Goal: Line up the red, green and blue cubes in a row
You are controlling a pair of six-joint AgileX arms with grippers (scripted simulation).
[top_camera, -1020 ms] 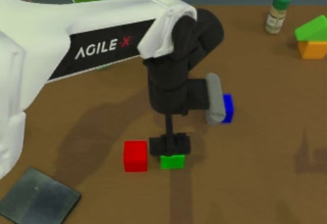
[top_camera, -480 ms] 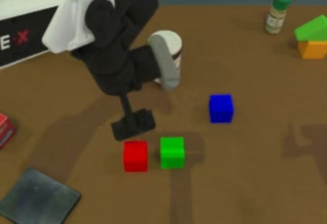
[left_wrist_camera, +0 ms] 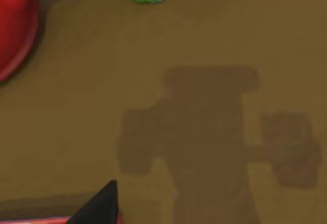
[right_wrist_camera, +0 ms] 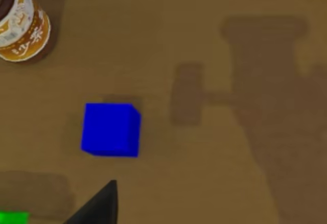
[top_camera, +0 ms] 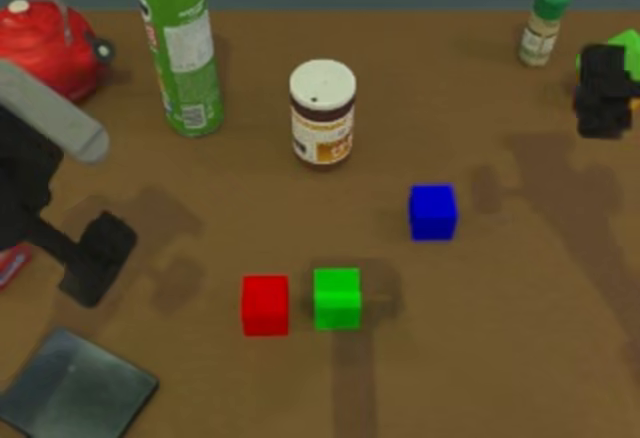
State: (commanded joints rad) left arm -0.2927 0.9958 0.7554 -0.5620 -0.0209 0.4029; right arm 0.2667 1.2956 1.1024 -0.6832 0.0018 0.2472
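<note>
The red cube (top_camera: 265,305) and the green cube (top_camera: 337,298) are sitting side by side near the front middle of the brown table (top_camera: 480,358), close together with a narrow gap between them. The blue cube (top_camera: 432,211) is lying apart from that pair, farther back and to the right, out of line with them; the right wrist view is looking down on it (right_wrist_camera: 110,129), with a corner of the green cube (right_wrist_camera: 13,217) showing at the edge. The left gripper (top_camera: 97,259) is hovering over bare table at the left side, holding nothing, and whether its fingers are parted or closed cannot be told. The right gripper (top_camera: 603,93) is hanging at the far right edge, carrying nothing, and its finger state cannot be told either. A white-lidded jar (top_camera: 322,113) is standing behind the cubes, with a tall green can (top_camera: 177,46) to its left, a red kettle (top_camera: 45,53) at the back left, a green-capped spice bottle (top_camera: 544,24) at the back right, and a dark square plate (top_camera: 72,388) at the front left corner.
</note>
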